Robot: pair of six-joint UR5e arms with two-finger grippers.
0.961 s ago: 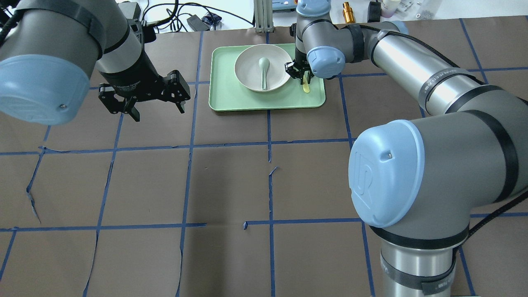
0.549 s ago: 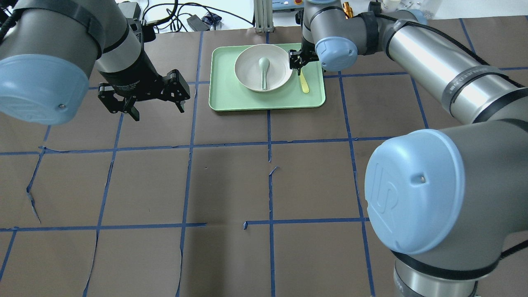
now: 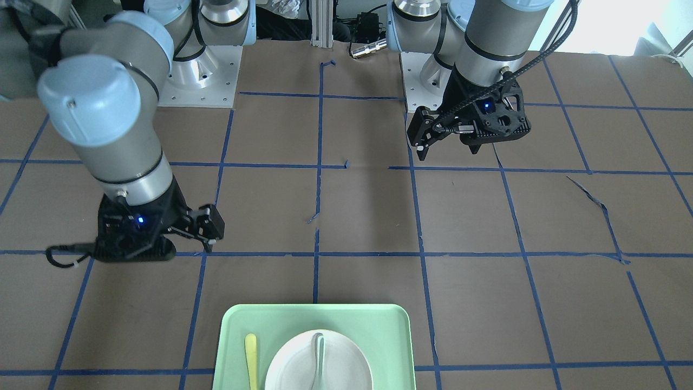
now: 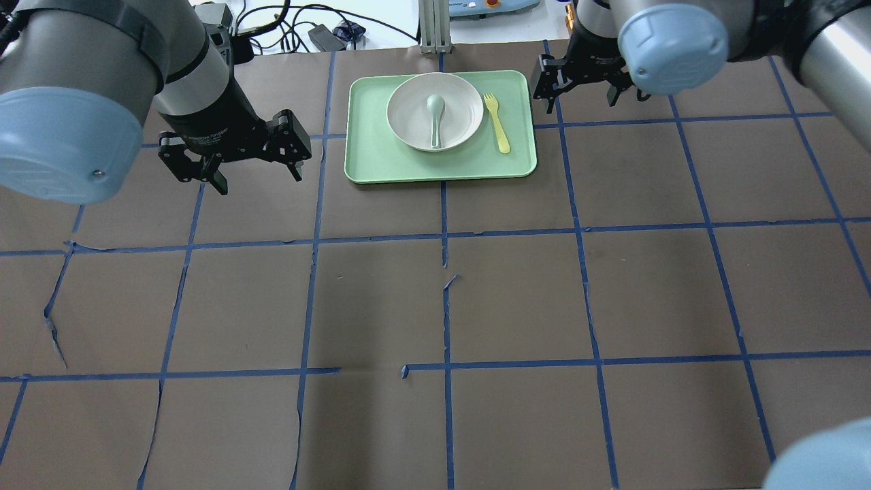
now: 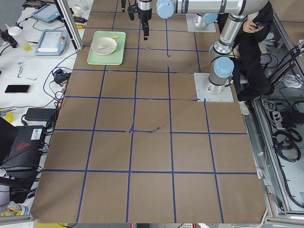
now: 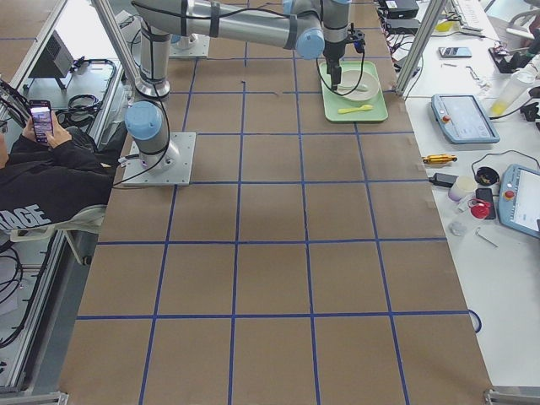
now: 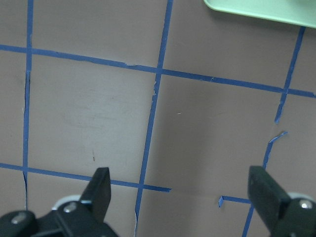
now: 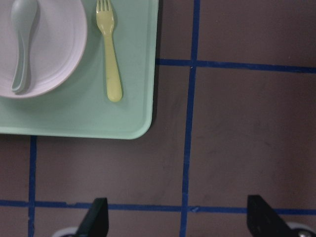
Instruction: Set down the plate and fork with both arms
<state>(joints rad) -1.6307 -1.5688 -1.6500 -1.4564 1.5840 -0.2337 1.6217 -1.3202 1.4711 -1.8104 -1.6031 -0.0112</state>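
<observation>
The off-white plate (image 4: 408, 109) sits on the mint-green tray (image 4: 381, 167) with a grey-green spoon (image 4: 434, 119) lying in it. The yellow fork (image 4: 497, 122) lies flat on the tray just right of the plate, tines toward the far edge. My right gripper (image 4: 580, 92) is open and empty, above the table beyond the tray's right edge. Its wrist view shows the fork (image 8: 109, 54) and the plate (image 8: 54, 49) ahead of it. My left gripper (image 4: 260, 178) is open and empty, above the table left of the tray.
Brown paper with blue tape lines (image 4: 442, 235) covers the table. Cables, a gold cylinder (image 4: 570, 13) and a metal post (image 4: 429, 27) stand past the far edge. The tray's corner shows in the left wrist view (image 7: 261, 10).
My right gripper has drawn back from the fork and moved right, off the tray. The fork stays lying beside the plate. The left arm has barely moved.
</observation>
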